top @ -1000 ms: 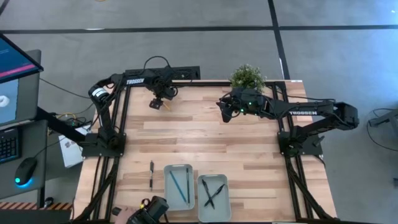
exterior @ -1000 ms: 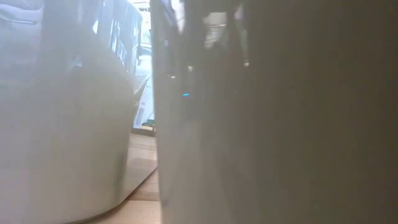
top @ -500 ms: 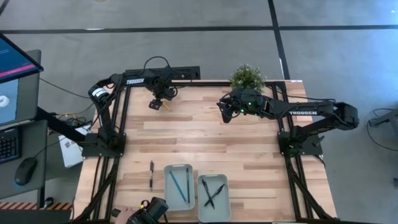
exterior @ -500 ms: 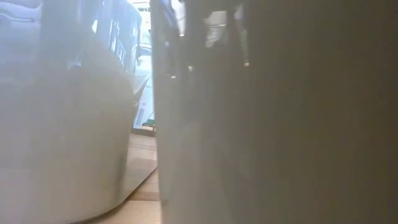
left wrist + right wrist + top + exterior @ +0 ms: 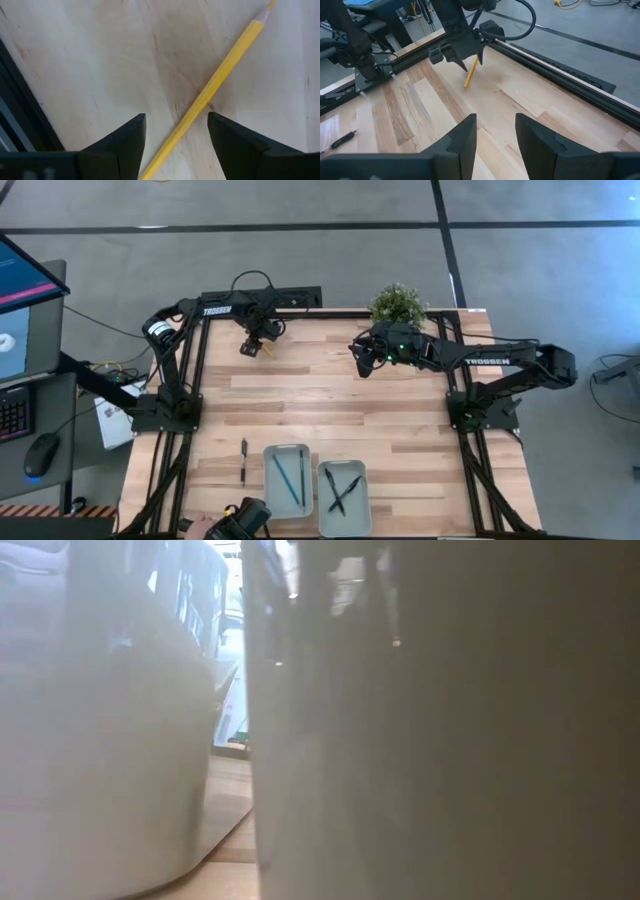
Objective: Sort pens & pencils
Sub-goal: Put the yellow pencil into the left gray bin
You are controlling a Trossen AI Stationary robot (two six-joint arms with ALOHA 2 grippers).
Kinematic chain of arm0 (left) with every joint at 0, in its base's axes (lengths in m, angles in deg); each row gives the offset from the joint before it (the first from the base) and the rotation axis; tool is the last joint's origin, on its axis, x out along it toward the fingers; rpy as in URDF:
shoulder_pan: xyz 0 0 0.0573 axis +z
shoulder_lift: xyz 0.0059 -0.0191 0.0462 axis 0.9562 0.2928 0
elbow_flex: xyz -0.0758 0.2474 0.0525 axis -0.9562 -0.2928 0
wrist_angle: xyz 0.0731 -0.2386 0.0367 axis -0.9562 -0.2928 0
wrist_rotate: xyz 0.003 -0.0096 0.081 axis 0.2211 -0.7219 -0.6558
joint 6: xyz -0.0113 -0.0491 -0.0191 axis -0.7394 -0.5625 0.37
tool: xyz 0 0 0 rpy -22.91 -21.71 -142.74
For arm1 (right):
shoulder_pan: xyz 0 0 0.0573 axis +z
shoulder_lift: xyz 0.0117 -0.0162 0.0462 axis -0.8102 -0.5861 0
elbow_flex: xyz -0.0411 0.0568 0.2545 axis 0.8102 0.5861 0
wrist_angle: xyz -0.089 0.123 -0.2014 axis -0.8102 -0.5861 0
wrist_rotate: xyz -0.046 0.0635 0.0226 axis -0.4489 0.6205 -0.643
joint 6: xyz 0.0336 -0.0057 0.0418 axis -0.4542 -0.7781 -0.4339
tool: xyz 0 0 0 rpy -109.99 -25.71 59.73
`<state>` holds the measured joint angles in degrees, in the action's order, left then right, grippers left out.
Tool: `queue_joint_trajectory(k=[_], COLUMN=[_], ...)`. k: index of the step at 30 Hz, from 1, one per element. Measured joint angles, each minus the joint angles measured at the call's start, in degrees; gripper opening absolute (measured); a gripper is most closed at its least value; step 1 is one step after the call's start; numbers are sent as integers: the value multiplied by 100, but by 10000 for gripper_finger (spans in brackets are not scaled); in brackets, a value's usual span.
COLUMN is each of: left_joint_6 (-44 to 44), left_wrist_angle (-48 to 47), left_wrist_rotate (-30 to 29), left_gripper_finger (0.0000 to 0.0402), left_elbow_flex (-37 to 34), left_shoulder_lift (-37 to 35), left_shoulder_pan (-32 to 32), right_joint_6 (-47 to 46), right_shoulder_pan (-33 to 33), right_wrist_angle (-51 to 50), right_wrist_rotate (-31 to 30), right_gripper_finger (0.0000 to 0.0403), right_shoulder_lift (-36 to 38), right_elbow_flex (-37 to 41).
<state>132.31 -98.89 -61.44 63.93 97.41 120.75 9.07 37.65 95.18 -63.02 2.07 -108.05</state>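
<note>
A yellow pencil [image 5: 220,70] lies flat on the wood near the table's far left corner [image 5: 268,350]. My left gripper [image 5: 176,115] hovers over it, pointing down, open, one finger on either side of the pencil's shaft without touching it; the right wrist view shows the gripper [image 5: 462,57] over the pencil's [image 5: 471,72] far end. My right gripper [image 5: 360,362] waits open at the far middle of the table. One black pen [image 5: 243,460] lies loose near the front left. Two black pens [image 5: 342,488] lie crossed in the right tray. A light blue pencil [image 5: 300,478] lies in the left tray.
Two pale trays [image 5: 270,455] [image 5: 362,470] stand side by side at the near edge; their walls fill the low view [image 5: 120,760]. A potted plant [image 5: 398,305] stands at the far edge by my right arm. A person's hand [image 5: 215,525] and a dark device sit at the near left edge.
</note>
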Motion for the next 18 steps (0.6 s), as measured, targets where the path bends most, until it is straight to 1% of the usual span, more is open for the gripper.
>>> queue_joint_trajectory(k=[4,11,18], left_joint_6=[0,240,438], left_wrist_angle=[-79,-142,-168], left_wrist_rotate=[-24,-496,-405], left_gripper_finger=[201,201,201], left_elbow_flex=[0,0,0], left_shoulder_lift=[0,0,0], left_shoulder_pan=[-40,-138,-211], right_joint_6=[0,0,0], right_shoulder_pan=[0,2,0], right_wrist_angle=[0,2,1], right_wrist_rotate=[0,0,0], right_gripper_finger=[157,157,157], right_shoulder_lift=[0,0,0], right_elbow_flex=[0,0,0])
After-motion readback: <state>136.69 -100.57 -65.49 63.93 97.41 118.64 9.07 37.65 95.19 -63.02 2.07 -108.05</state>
